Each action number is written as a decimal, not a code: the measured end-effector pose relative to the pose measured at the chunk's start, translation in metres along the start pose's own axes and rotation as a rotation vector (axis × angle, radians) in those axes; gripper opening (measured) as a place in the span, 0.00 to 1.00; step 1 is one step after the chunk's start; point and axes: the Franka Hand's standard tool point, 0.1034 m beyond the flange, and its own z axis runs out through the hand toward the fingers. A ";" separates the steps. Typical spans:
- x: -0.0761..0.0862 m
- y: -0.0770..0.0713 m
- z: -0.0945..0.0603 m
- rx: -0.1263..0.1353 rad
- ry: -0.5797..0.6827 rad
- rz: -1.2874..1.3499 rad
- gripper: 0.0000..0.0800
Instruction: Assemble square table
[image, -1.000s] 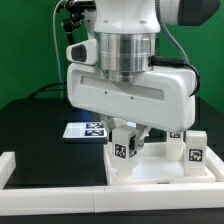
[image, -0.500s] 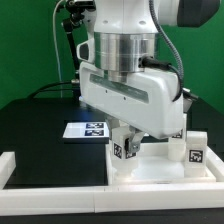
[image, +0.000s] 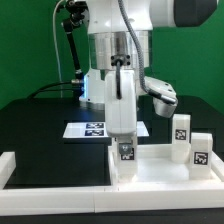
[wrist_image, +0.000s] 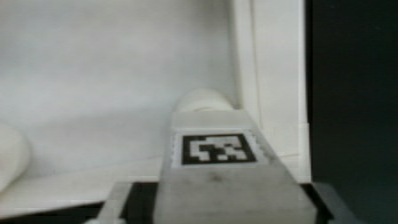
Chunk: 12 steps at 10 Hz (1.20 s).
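- I saw the white plastic square slab (image: 160, 168) with raised rim lying flat.
- The gripper (image: 125, 150) pinched a small white tagged block leg (wrist_image: 221, 150) upright.

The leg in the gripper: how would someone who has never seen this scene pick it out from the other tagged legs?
Find the white square slab at the front of the black table. Near the corner on the exterior view's left, a tagged white leg stands directly beneath the gripper. The two other legs stand free toward the exterior view's right, with nothing above them.
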 end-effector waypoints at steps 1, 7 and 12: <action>-0.002 0.001 0.000 0.007 0.000 0.060 0.36; -0.006 0.002 -0.003 -0.016 0.061 -0.481 0.81; -0.007 -0.002 -0.002 -0.017 0.105 -1.036 0.81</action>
